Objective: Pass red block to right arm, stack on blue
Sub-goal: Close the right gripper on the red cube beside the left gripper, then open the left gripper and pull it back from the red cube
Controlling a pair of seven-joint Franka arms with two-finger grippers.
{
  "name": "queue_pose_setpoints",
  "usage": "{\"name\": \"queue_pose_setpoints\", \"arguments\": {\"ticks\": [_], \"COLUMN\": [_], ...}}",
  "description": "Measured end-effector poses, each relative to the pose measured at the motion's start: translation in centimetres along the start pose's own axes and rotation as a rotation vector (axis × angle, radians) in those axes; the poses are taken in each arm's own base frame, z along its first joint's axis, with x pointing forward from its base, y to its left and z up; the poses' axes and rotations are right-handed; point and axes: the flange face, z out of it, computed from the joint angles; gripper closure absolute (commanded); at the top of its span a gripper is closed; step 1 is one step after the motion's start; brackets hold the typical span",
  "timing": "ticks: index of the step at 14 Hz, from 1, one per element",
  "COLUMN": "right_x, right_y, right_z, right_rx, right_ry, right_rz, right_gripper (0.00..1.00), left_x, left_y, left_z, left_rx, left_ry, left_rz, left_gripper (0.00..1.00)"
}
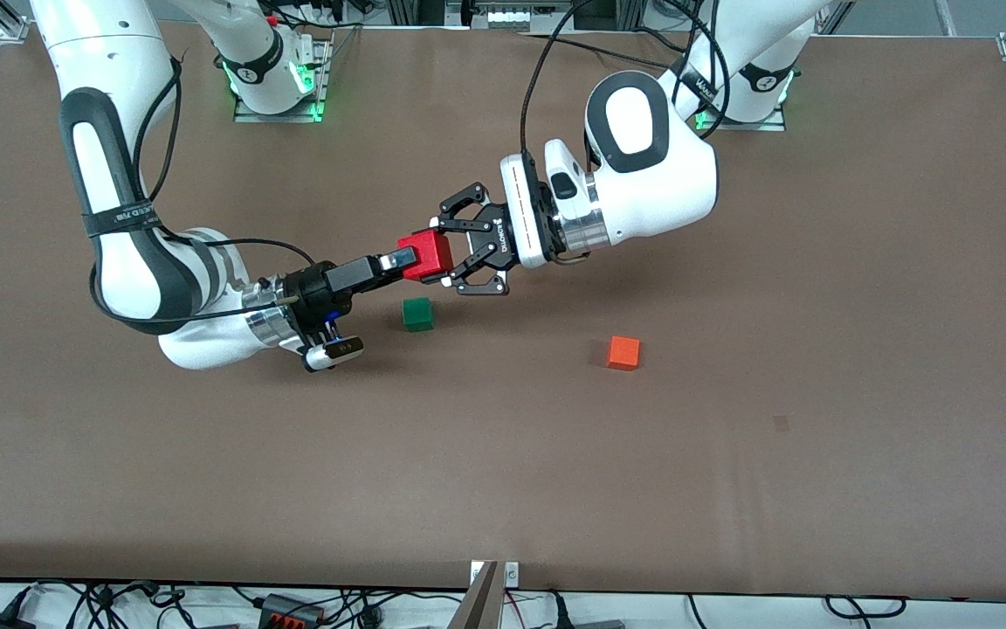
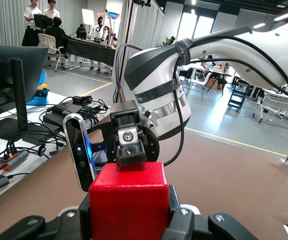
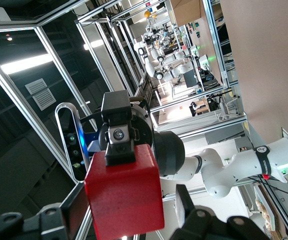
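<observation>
Red block [image 1: 425, 255]: small plain bright-red cube, matte faces, clean edges; held up in the air between the two grippers, over the table [image 1: 730, 437] high above the green cube.
Left gripper [image 1: 452, 253]: black linkage claw, closed on the red block; pads are seen pressed to two opp. faces of the cube. In the left wrist view the cube [image 2: 129, 200] fills the space between the claw's links.
Right gripper [image 1: 407, 259]: reached in from the right arm's end, slim black fingers set around the red block's free end. One fingertip [image 1: 400, 259] is seen lying on the cube's face; in the left wrist view a finger [image 2: 128, 145] rests at the block's top edge. Jaws partly closed; whether a firm grip is made can't be told, prob. only contact.
Right arm [image 1: 136, 262]: held high over the table, wrist approx. level with the block.
Blue cube: not made out in any view.
Green cube [image 1: 417, 314]: flat on the table, beneath the handover spot, well apart from both claws.
Orange cube [image 1: 623, 353]: on the table, toward the right arm's side, nearer the front camera than the green cube.
</observation>
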Motion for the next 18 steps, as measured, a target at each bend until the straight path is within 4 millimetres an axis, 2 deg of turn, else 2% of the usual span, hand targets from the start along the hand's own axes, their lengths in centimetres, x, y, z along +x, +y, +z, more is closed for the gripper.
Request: {"name": "queue_pose_setpoints", "arguments": {"ticks": [2, 3, 4, 6, 7, 9, 10, 11, 12, 18], "right_x": [-0.08, -0.12, -0.16, -0.17, -0.18, -0.16, -0.14, -0.12, -0.12, -0.26], "right_y": [0.06, 0.04, 0.03, -0.06, -0.16, -0.37, -0.36, -0.32, -0.32, -0.48], "right_z": [0.08, 0.12, 0.15, 0.18, 0.19, 0.21, 0.22, 0.22, 0.22, 0.35], "right_rx": [0.005, 0.007, 0.008, 0.015, 0.025, 0.056, 0.061, 0.063, 0.064, 0.076], "right_ry": [-0.011, -0.015, -0.018, -0.020, -0.021, -0.025, -0.025, -0.026, -0.026, -0.039], "right_rz": [0.002, 0.001, 0.001, -0.001, -0.019, -0.048, -0.050, -0.051, -0.052, -0.054], "right_gripper": [0.31, 0.36, 0.44, 0.67, 0.83, 0.93, 0.94, 0.94, 0.94, 0.98], "left_x": [0.01, 0.02, 0.03, 0.04, 0.19, 0.73, 0.80, 0.81, 0.81, 0.70], "left_y": [0.00, 0.00, -0.01, -0.02, -0.06, -0.10, -0.11, -0.12, -0.11, -0.64], "left_z": [0.00, 0.00, -0.01, -0.02, -0.07, -0.17, -0.19, -0.19, -0.19, -0.56], "left_rx": [0.000, 0.000, 0.000, 0.001, 0.002, 0.003, 0.004, 0.004, 0.004, 0.013], "left_ry": [0.000, 0.000, 0.000, 0.001, 0.005, 0.015, 0.016, 0.016, 0.016, 0.016], "left_rz": [0.001, 0.001, 0.002, 0.003, -0.002, 0.002, 0.003, 0.003, 0.003, 0.003], "left_gripper": [0.91, 0.91, 0.89, 0.90, 0.90, 0.89, 0.87, 0.61, 0.01, 0.00]}}
